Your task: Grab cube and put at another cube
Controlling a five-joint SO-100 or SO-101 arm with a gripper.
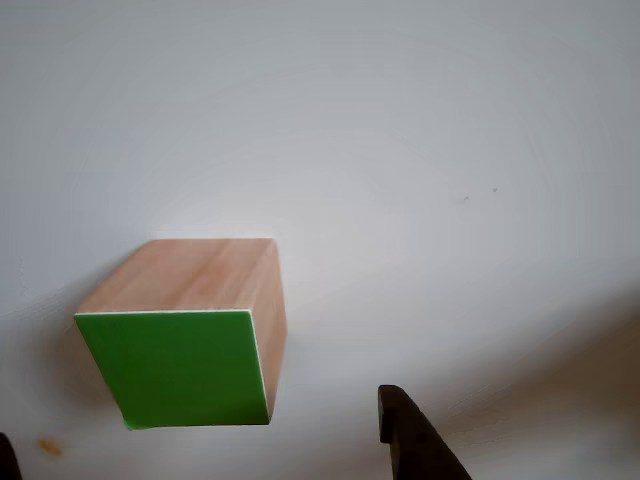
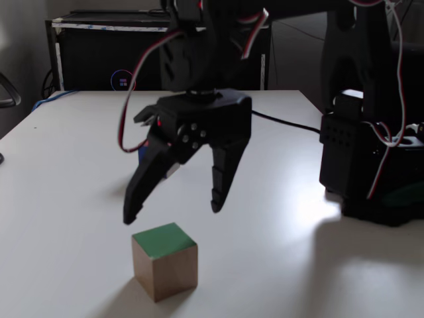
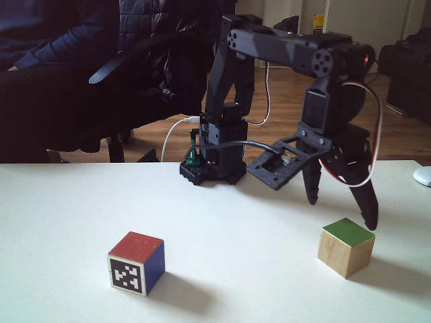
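Note:
The cube (image 2: 164,262) is light wood with a green top and rests on the white table (image 2: 66,165). My gripper (image 2: 173,211) hangs open just above and slightly behind it, holding nothing. In another fixed view the gripper (image 3: 341,210) spreads its fingers over the cube (image 3: 346,246) at the right. Another cube (image 3: 137,262), with a red top, a blue side and a black-and-white marker, sits apart at the left. The other view shows the cube (image 1: 185,340) close up, with a dark fingertip (image 1: 410,440) to its lower right.
The arm's base (image 3: 212,161) stands at the back of the table, with cables running off it. A person in dark clothes (image 3: 60,60) sits in a chair behind the table. A white mouse (image 3: 423,175) lies at the right edge. A black case (image 2: 99,53) stands beyond the far edge.

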